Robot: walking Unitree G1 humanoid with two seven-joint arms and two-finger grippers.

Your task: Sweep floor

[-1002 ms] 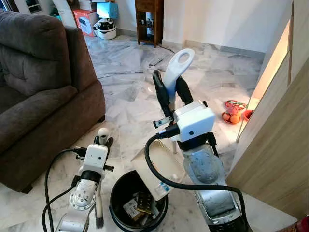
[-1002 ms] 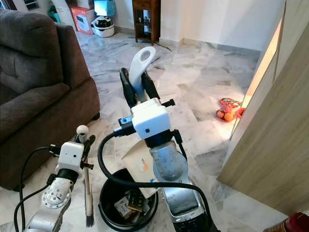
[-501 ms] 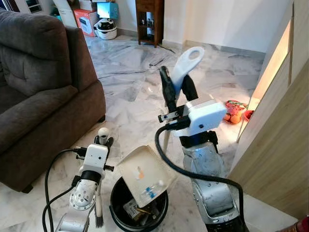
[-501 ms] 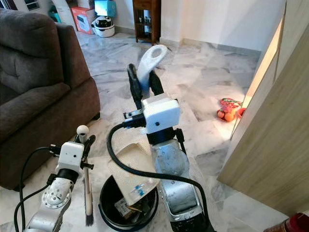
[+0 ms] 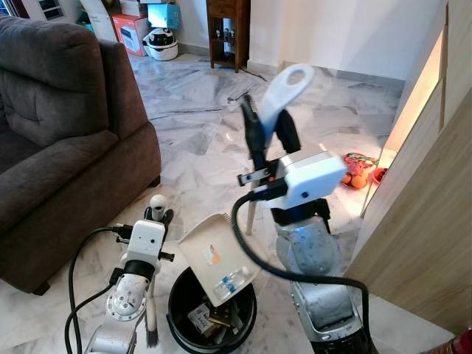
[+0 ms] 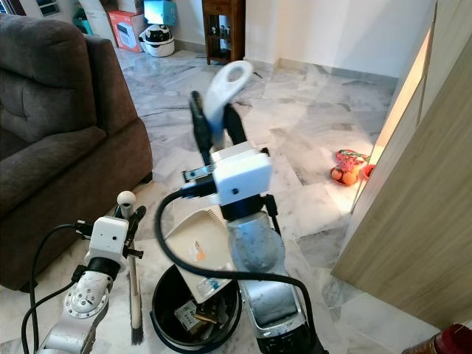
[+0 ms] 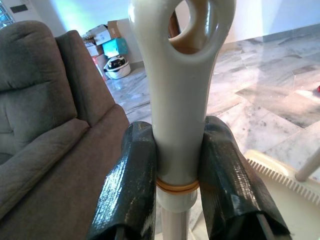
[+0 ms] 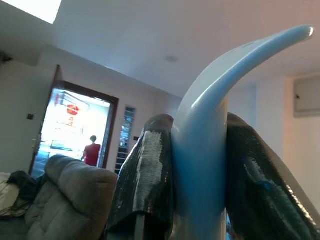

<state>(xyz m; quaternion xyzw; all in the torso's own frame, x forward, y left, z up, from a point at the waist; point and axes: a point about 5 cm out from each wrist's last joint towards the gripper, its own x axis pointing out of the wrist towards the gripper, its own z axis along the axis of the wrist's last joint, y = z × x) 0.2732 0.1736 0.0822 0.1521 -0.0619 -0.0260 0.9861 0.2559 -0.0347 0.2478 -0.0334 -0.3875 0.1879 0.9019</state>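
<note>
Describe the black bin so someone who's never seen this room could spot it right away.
Start at the big brown sofa and look to the marble floor near its front corner. The black bin stands there, round, holding scraps, with a cream dustpan tipped over it.

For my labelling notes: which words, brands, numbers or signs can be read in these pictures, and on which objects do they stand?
None can be read.
Red cardboard box by the far wall: print too small.
Scraps in the round black bin: print blurred.

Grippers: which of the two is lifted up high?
The right gripper, clamped on the dustpan handle above the bin. The left gripper sits low, holding the brush.
</note>
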